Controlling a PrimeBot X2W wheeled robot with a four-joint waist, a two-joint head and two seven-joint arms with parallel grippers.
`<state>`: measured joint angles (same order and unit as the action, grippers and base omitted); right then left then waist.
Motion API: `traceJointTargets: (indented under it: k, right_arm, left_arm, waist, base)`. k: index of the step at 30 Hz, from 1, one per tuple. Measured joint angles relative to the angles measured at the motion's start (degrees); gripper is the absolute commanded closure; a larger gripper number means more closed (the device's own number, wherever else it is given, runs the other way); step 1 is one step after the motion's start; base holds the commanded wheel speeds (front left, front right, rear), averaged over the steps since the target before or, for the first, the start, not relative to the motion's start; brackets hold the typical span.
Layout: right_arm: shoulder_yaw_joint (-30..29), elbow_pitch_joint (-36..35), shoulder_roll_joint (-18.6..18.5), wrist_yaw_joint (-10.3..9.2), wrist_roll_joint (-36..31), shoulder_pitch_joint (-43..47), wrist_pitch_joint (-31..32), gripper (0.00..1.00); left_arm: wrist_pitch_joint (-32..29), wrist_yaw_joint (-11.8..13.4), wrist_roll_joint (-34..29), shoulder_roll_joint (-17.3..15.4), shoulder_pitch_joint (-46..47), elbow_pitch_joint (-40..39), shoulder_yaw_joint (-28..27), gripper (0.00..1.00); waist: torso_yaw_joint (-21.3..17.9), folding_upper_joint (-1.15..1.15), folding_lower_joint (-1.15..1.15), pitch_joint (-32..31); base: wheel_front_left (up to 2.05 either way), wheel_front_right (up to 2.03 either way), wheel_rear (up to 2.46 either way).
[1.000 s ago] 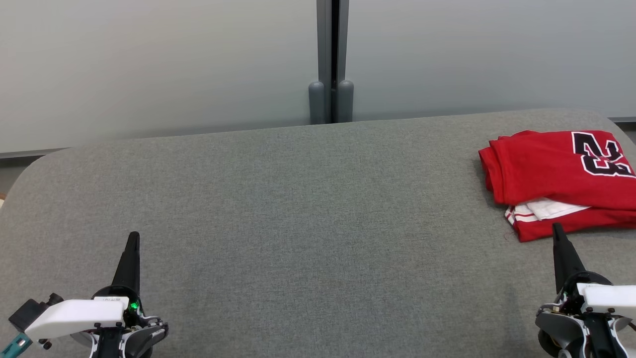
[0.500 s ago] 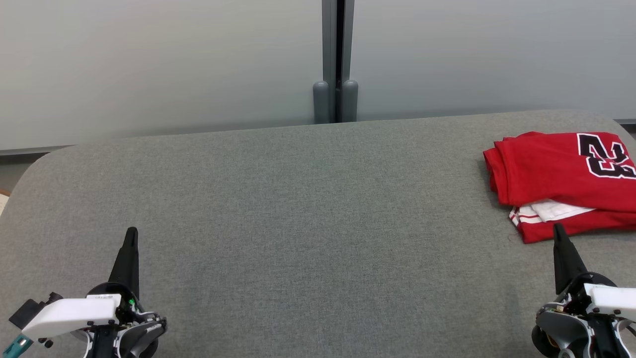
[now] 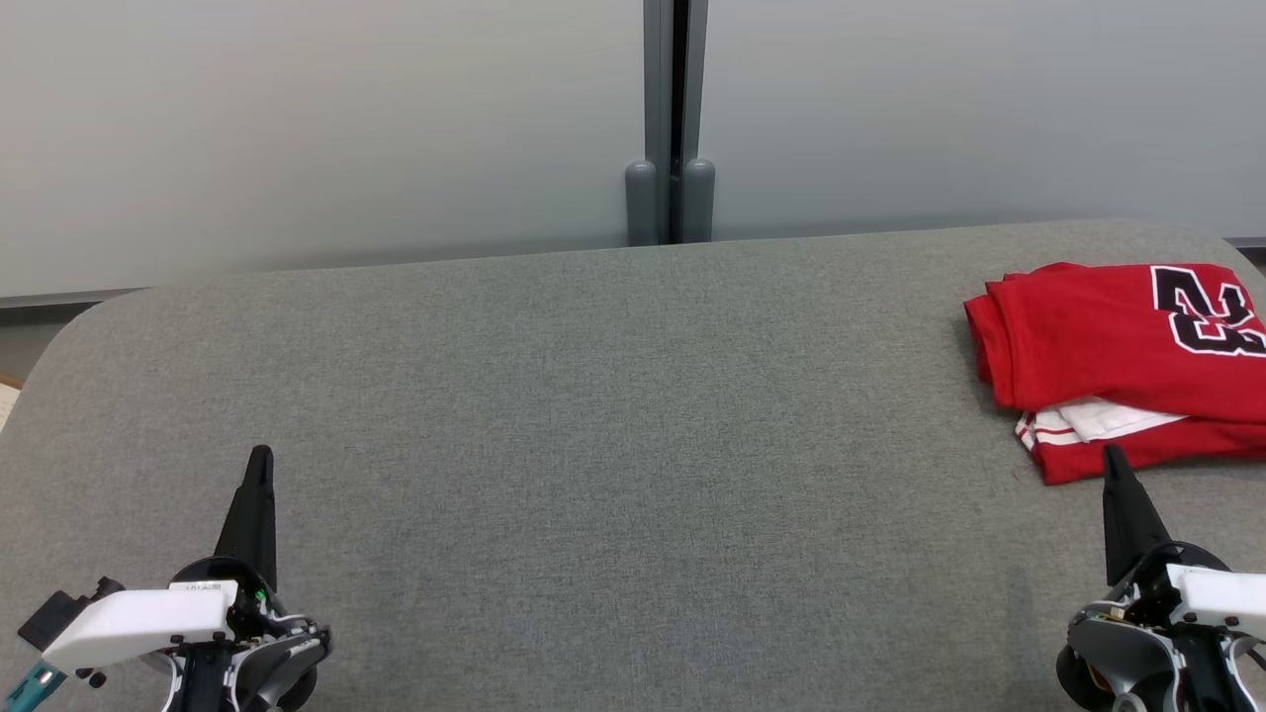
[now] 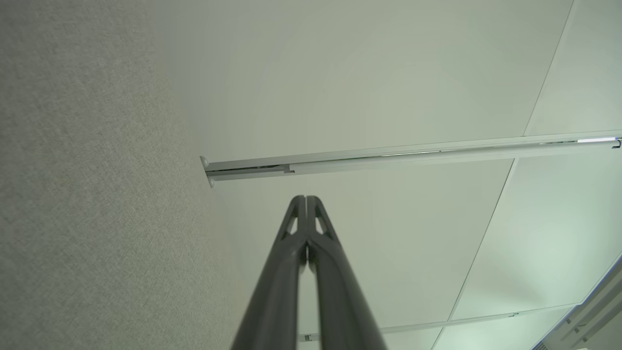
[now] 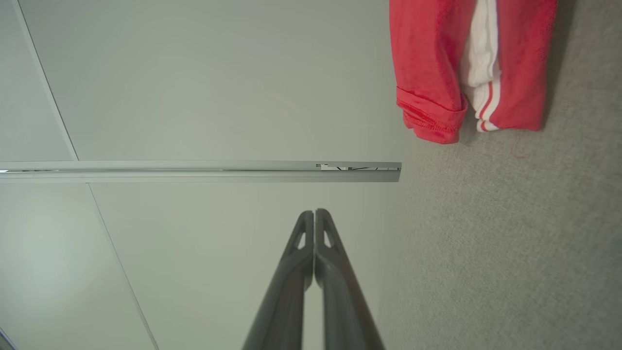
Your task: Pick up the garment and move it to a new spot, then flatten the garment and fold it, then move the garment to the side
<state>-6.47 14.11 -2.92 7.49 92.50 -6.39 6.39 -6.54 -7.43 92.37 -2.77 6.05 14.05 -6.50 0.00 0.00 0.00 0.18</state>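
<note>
Over at the right edge of the head view lies the garment [image 3: 1118, 356], a red jersey folded into a flat stack in the upper right of the grey surface [image 3: 633, 445]. Its long axis runs left to right across the frame, and the far end is cut off by the right border. The folded side faces left toward the middle. Black, white-edged numerals sit on top near the border, and a strip of white cloth with red stripes peeks out along the lower edge.

Behind the surface stand pale wall panels, split by a dark grey post [image 3: 673, 119] with 2 rounded caps at its foot. Open grey fabric stretches between the 2 arms.

The right gripper [image 3: 1113, 453] sits at the lower right, fingers pressed together and holding nothing. Its tip is just below the garment's lower edge, and the right wrist view shows a gap to the cloth [image 5: 427, 63] at upper right. The left gripper [image 3: 259, 457], lower left, is also pinched together and empty, well apart from the garment.
</note>
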Motion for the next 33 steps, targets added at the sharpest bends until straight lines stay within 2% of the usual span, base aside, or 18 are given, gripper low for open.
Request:
traceJointTargets:
  k: [33]
  right_arm:
    - [-0.10,0.00,0.04,0.00,0.00,0.01,0.10,1.00]
  left_arm:
    - [0.00,0.00,0.01,0.00,0.00,0.00,0.00,1.00]
  waist:
    - [0.00,0.00,0.01,0.00]
  base:
    - [0.00,0.00,0.00]
